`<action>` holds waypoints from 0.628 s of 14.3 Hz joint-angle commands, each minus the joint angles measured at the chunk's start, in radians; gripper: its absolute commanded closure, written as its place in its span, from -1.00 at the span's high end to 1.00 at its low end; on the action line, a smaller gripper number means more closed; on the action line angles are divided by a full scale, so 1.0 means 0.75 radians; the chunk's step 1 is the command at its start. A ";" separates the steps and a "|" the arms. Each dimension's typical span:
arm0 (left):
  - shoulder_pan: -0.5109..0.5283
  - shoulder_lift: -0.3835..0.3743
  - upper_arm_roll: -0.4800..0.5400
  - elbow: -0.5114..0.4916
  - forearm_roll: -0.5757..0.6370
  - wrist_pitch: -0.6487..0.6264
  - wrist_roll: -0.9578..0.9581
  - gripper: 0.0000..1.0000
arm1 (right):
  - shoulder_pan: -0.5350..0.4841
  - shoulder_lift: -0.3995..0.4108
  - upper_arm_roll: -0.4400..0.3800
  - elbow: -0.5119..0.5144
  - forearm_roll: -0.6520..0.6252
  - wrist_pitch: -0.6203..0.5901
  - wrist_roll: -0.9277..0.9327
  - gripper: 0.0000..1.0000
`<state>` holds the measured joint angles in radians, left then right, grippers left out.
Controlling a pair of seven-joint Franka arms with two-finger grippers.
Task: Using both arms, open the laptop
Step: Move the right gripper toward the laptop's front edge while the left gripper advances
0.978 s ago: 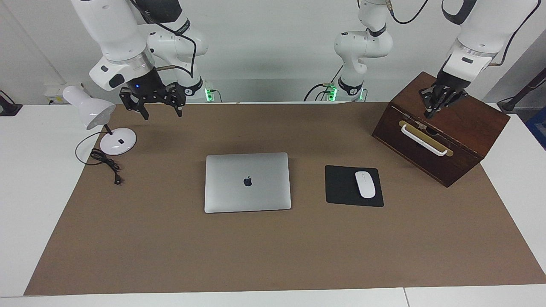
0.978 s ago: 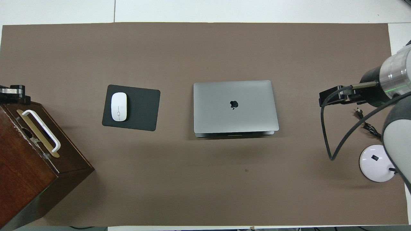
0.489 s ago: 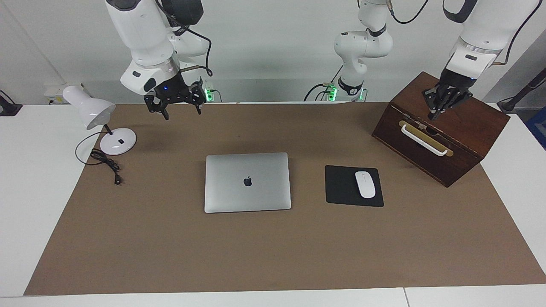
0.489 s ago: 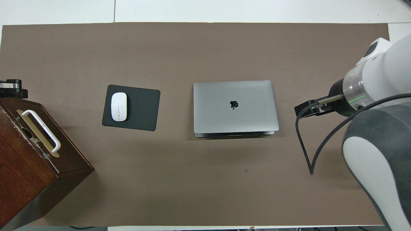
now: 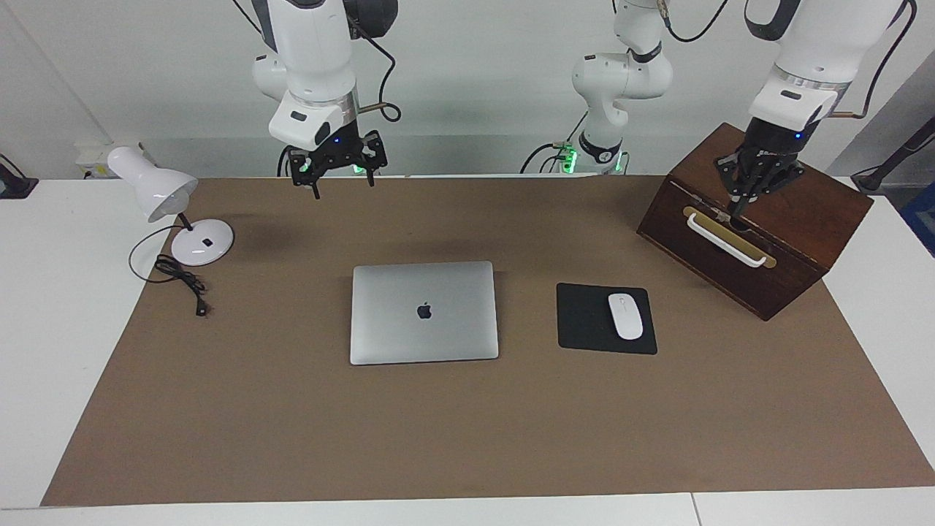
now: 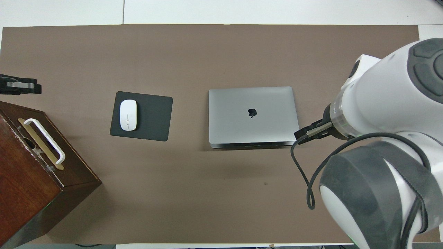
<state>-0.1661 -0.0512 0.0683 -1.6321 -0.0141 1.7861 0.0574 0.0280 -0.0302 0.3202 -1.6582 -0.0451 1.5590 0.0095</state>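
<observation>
The laptop lies shut and flat in the middle of the brown mat, its dark logo facing up. My right gripper hangs open in the air near the laptop's corner on the lamp side. In the overhead view its fingers overlap the laptop's corner at the right arm's end. My left gripper is shut with nothing in it. It points down high over the mat, just beside the wooden box.
A wooden box with a white handle stands at the left arm's end. Between it and the laptop, a white mouse rests on a black mouse pad. At the right arm's end stands a white desk lamp with its cable.
The right arm has swung from beside the lamp toward the table's middle, its gripper still open. The left gripper has shifted slightly away from the box. The laptop has not moved.
</observation>
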 commanded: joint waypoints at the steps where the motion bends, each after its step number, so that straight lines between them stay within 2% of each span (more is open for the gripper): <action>1: -0.046 -0.052 0.001 -0.133 -0.036 0.132 0.044 -1.00 | -0.017 -0.035 0.007 -0.061 -0.016 0.018 -0.064 1.00; 5: -0.061 -0.162 0.003 -0.392 -0.147 0.361 0.254 -1.00 | -0.015 -0.048 0.060 -0.133 -0.052 0.095 -0.082 1.00; 9: -0.161 -0.285 0.003 -0.662 -0.147 0.588 0.326 -1.00 | -0.013 -0.048 0.125 -0.217 -0.095 0.183 -0.082 1.00</action>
<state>-0.2392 -0.1738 0.0589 -1.9869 -0.1127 2.1339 0.2748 0.0298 -0.0327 0.3888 -1.7534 -0.0798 1.6488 -0.0273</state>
